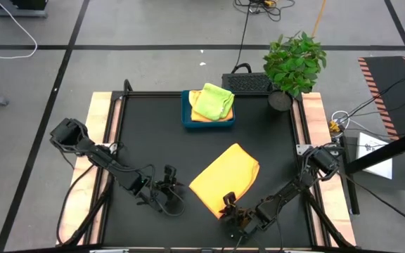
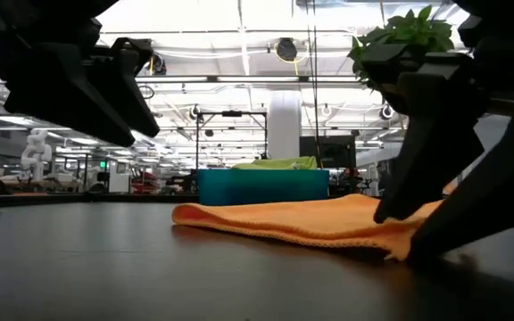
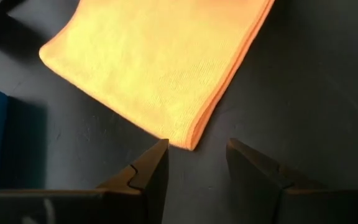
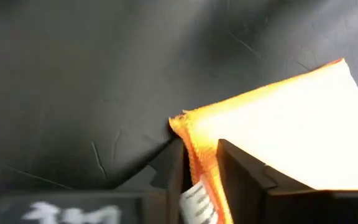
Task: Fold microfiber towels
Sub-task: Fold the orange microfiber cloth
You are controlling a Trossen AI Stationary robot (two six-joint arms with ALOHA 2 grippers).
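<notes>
Orange microfiber, folded into a flat layered rectangle, lies askew on the black worktop [image 1: 146,140]; we see this orange towel [image 1: 225,176] toward the near right of the mat, its stacked edges neat and its weave finely ribbed; the right gripper [image 1: 228,205] sits at its near corner, fingers [image 4: 244,174] narrowed on the layered edge and a white label there, so we read them as holding that corner; the left gripper [image 1: 167,184] hovers just beside the towel's left corner, fingers [image 3: 151,171] moderately apart and holding nothing; farther back, a lime green towel [image 1: 212,100] lies folded over another orange one in the blue tray [image 1: 187,121]; a potted plant [image 1: 294,63] stands at the far right corner.
</notes>
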